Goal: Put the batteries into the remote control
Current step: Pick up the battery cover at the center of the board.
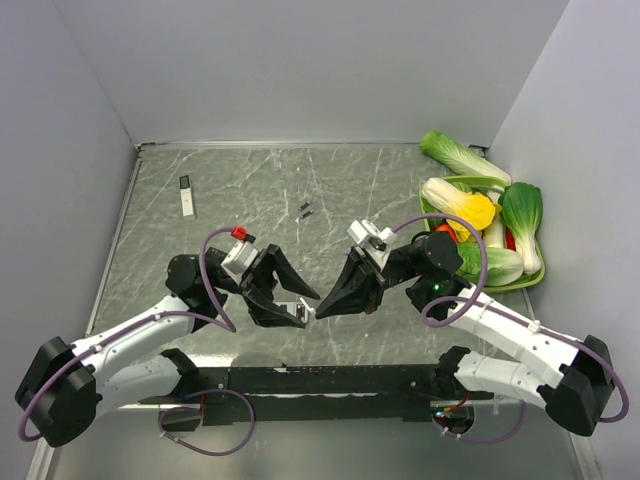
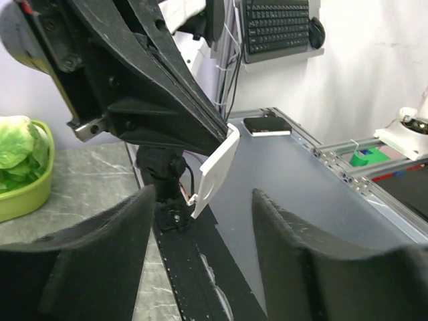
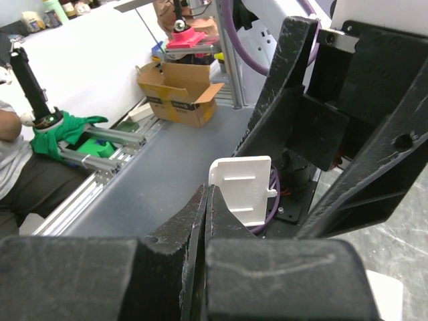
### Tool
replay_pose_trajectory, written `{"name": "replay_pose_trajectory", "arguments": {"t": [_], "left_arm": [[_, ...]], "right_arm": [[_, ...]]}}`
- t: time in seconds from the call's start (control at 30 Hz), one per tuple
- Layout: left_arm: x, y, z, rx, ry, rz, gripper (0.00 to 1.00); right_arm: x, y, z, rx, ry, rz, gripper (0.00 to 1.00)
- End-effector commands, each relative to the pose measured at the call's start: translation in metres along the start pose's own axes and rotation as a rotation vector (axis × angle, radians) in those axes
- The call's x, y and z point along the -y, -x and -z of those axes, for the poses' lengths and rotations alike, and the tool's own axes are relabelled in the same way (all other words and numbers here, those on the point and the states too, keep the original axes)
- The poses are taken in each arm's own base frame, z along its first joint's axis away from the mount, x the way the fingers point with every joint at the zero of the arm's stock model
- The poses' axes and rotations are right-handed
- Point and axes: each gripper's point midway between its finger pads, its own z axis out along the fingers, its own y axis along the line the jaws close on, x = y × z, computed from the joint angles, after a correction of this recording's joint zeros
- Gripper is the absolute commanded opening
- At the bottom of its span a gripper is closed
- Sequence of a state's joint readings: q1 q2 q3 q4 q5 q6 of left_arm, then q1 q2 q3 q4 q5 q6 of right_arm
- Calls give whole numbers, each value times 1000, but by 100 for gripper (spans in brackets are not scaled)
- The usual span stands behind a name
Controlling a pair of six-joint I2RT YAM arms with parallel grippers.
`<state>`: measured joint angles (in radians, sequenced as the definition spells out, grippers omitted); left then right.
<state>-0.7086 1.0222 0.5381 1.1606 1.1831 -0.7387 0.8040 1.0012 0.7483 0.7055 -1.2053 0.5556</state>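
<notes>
The right gripper (image 3: 207, 192), shut, pinched the cover (image 3: 244, 189) by its edge. The left gripper (image 2: 202, 200), jaws apart, needed to close squarely on it before any release.

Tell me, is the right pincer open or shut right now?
Shut: the right pincer shows no gap at its tip, pinching the white battery cover.

Right claw (image 3: 206, 200) pinches the white cover (image 3: 244, 190)
</notes>
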Motion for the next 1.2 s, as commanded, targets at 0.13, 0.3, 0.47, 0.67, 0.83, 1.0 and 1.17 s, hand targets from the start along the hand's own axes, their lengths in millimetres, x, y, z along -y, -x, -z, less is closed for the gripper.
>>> {"name": "replay_pose_trajectory", "arguments": {"t": [0.13, 0.3, 0.47, 0.67, 0.83, 1.0, 1.17], "left_arm": [[10, 11, -8, -19, -71, -87, 46], [15, 12, -8, -12, -86, -94, 38], [21, 12, -7, -13, -102, -98, 28], [15, 8, -7, -25, -76, -85, 2], [3, 2, -6, -40, -8, -42, 1], [-42, -9, -1, -55, 240, 78, 1], [-89, -55, 13, -140, 484, 419, 1]], "right_arm": [[-11, 18, -2, 21, 67, 87, 0], [-10, 14, -2, 9, 86, 72, 0], [-8, 9, -3, -4, 103, 67, 0], [-3, 4, -2, -21, 98, 62, 0], [8, -1, 6, -47, 26, 54, 37], [38, -10, 26, -129, -221, 169, 78], [66, -24, 65, -269, -531, 266, 99]]}}
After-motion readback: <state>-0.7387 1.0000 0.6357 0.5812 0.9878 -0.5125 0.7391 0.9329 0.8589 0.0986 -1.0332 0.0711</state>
